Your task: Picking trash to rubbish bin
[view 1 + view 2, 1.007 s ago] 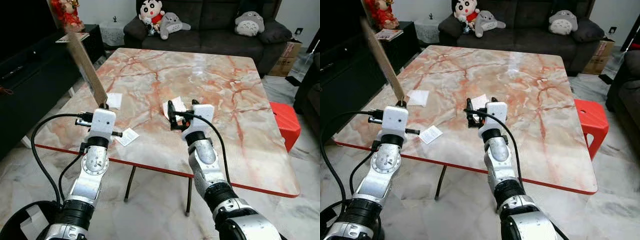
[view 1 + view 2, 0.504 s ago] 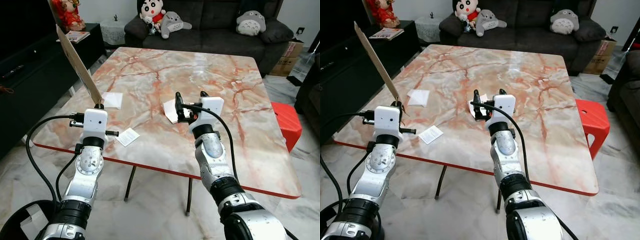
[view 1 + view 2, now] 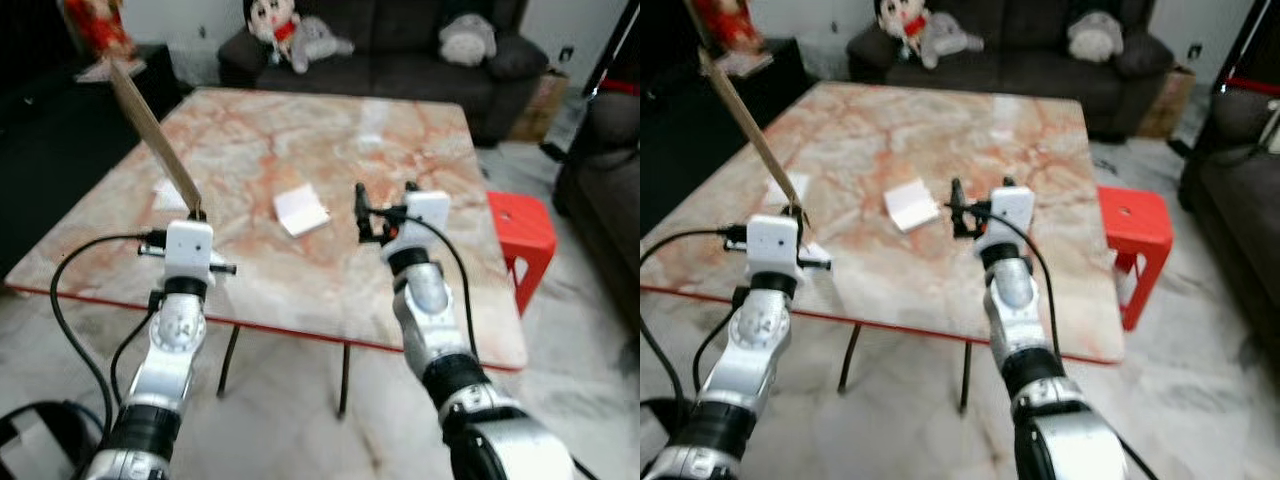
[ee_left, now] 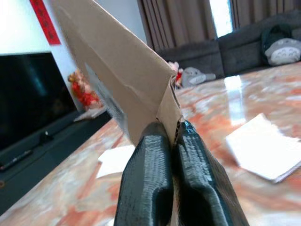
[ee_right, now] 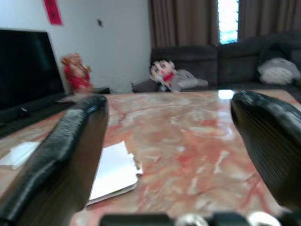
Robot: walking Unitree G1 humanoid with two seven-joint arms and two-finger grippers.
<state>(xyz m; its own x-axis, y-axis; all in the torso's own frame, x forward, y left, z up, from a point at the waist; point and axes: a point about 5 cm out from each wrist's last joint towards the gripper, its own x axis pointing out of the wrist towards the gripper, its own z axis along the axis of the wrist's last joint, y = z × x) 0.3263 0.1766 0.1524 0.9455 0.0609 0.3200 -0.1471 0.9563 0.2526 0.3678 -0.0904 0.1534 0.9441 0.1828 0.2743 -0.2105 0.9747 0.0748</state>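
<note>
**Gripping a cardboard strip while white paper waits on the marble table**

Clamping its two black fingers [image 4: 146,188] tight on the lower end of a long cardboard strip [image 3: 155,135], the left gripper [image 3: 197,213] is hovering over the near left part of the marble table [image 3: 330,110]. The strip is rising from the fingertips and slanting up and away to the robot's left (its creased brown face is looming large in the left wrist view [image 4: 117,70]).

The right gripper [image 3: 383,200] is standing released above the table's right half, its fingers spread wide apart with nothing between them; one finger [image 5: 66,155] is showing on each side of the right wrist view. A folded white paper [image 3: 301,210] is lying flat on the tabletop near the middle, just to the left of the right gripper and apart from it, touching neither finger. The same paper is appearing beside one finger in the right wrist view [image 5: 113,172].

A second, smaller white paper scrap [image 3: 170,193] is resting on the table's left side, close behind the left gripper and beneath the slanting strip.

Beyond the table a dark sofa [image 3: 400,65] is carrying several plush toys [image 3: 275,25], and a red plastic stool [image 3: 520,235] is standing on the floor off the table's right edge.
</note>
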